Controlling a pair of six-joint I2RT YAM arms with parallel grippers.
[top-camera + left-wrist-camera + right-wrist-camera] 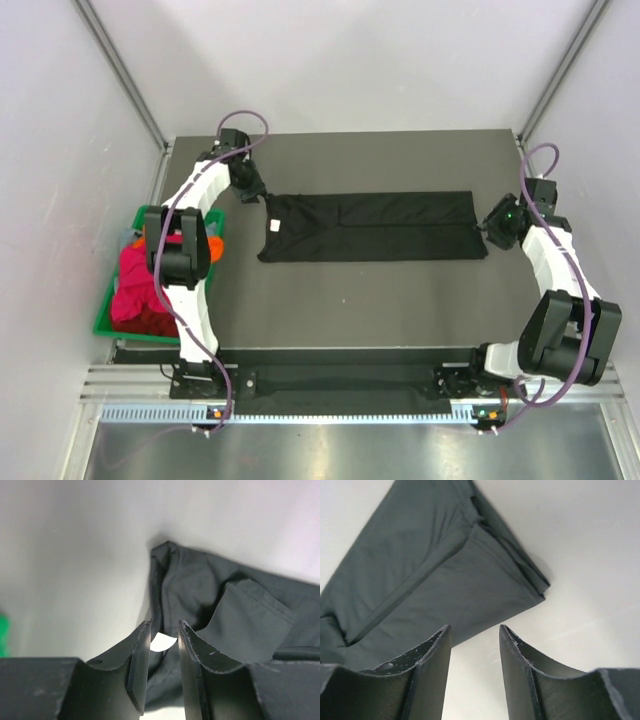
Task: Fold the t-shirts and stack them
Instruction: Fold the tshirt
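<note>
A black t-shirt point(370, 226) lies on the dark table as a long strip folded lengthwise, with its white neck label point(274, 226) at the left end. My left gripper point(262, 196) is over the shirt's far left corner. In the left wrist view its jaws point(165, 622) stand a little apart over rumpled black cloth point(240, 610), with the label point(162, 642) showing between them. My right gripper point(487, 228) is just off the shirt's right end. It is open and empty point(475, 626), with the shirt's corner point(470, 575) beyond its tips.
A green bin point(105, 318) stands on the table's left side and holds magenta point(135, 285), red point(150, 320) and orange point(215, 243) shirts. Grey walls and frame posts enclose the table on three sides.
</note>
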